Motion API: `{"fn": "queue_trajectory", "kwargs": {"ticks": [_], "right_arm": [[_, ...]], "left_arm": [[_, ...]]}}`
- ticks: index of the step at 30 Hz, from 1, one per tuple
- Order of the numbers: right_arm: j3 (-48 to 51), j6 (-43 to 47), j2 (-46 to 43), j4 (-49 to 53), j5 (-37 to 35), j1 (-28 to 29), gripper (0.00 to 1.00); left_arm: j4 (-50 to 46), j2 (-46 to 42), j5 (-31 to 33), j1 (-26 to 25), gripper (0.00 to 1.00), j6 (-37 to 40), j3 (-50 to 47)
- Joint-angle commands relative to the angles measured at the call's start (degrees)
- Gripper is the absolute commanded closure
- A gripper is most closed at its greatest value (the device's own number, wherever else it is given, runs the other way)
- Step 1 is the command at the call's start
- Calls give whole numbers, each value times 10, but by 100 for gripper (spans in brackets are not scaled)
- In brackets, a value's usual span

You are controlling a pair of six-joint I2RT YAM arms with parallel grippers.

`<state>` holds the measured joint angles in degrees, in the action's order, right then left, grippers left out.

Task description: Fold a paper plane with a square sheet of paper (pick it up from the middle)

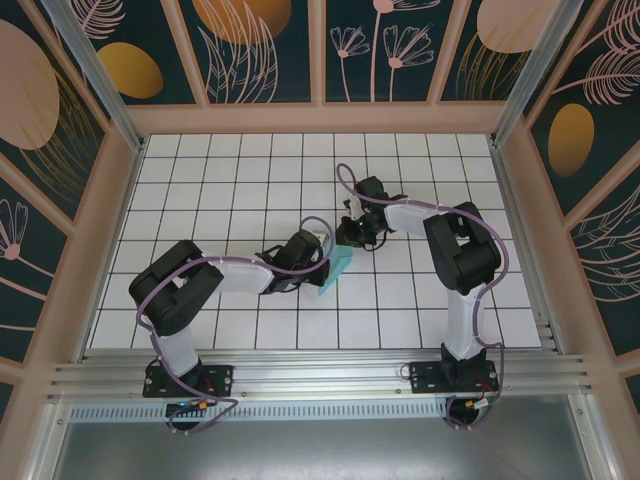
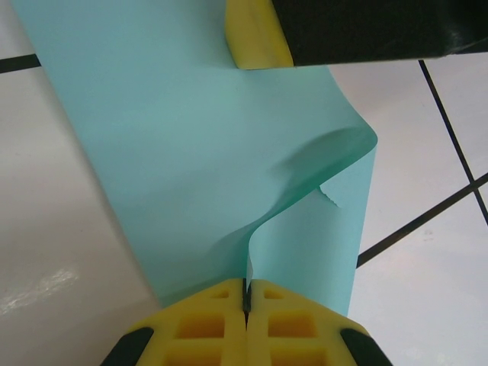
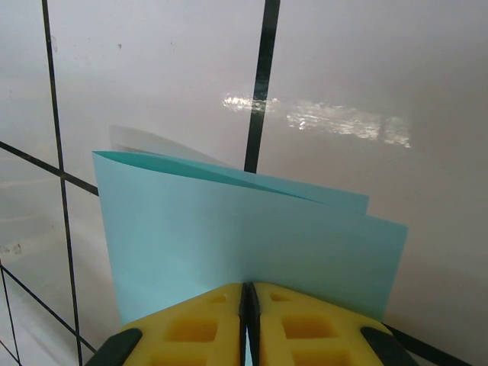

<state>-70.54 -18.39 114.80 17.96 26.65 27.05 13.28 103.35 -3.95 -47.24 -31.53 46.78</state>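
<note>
- Clamping the left gripper [image 1: 320, 266] fully closed on one edge of the paper [image 1: 335, 268], pads pressed together with just the sheet between them.
- Lying folded roughly in half between both grippers, mid-table [image 1: 230, 180], on the white tiles.
- Closing on the opposite end with the right gripper [image 1: 352, 236], jaws still slightly open around the doubled layers.
- Risking a rip or a wonky crease, I'd guess: pulling apart or twisting once both are gripping such thin paper.
- Catching a buckle in the left wrist view, plus a small ragged spot, maybe a nick; showing slightly offset layer edges in the right wrist view; giving the overall layout from the top.
</note>
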Motion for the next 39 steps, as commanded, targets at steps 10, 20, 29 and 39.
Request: {"fn": "queue_trajectory", "kwargs": {"ticks": [10,20,29,39], "right_arm": [[29,-38,-128,-3,-12,-21,92],[239,-134,-237,-141,87,-14,100],[233,-151,-199,-178,112,16,98],[218,-138,-142,-174,104,20,98]], "left_arm": [[-6,9,10,3,100,-6,-23],[-9,11,5,2,100,-4,-17],[-13,15,2,3,100,-5,-12],[-15,14,2,3,100,-3,-13]]}}
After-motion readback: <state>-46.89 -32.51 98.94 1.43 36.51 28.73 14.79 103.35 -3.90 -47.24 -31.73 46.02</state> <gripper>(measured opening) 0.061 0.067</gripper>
